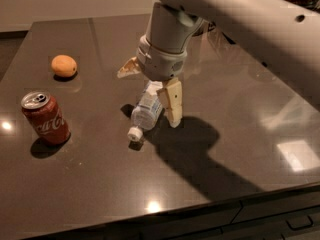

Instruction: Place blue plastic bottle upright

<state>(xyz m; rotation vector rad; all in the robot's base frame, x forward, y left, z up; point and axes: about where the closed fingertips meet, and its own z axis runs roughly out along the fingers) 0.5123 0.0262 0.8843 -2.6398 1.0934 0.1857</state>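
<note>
The blue plastic bottle (145,112) lies on its side on the dark table (100,184), its white cap (134,133) pointing toward the front left. My gripper (148,99) is right over the bottle's rear half, open. One finger (172,104) comes down along the bottle's right side. The other finger (129,68) sticks out to the left behind the bottle. The bottle's far end is hidden under the gripper.
A red Coca-Cola can (45,118) stands upright at the left. An orange (64,65) lies at the back left. The table's front edge (165,216) runs across the bottom. My arm (240,19) reaches in from the upper right.
</note>
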